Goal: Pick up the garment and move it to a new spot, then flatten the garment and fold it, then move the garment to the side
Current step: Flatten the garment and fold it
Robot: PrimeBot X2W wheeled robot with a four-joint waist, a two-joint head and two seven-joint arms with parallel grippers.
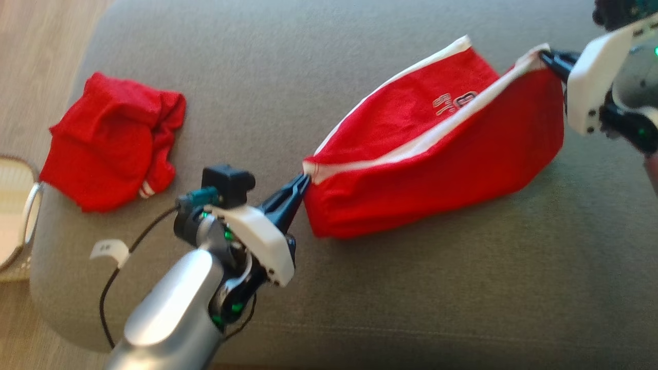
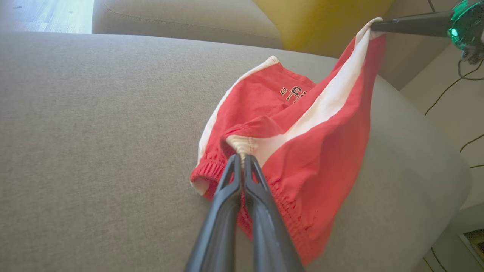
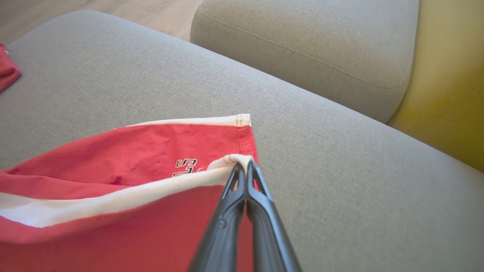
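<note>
Lettering (image 1: 455, 103) on garment (image 1: 437, 174) partly hidden behind fold, unreadable; basket (image 1: 32, 205) cut off by left edge.

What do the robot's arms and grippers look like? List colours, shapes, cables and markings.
Left gripper: two long, dark, tapering jaws on a white shell, with a black camera block, teal plug and green lights. Its forearm is rounded silver-grey; a black cable with a white tag loops beside it. Right gripper: the same dark jaws, white casing, green light.
</note>
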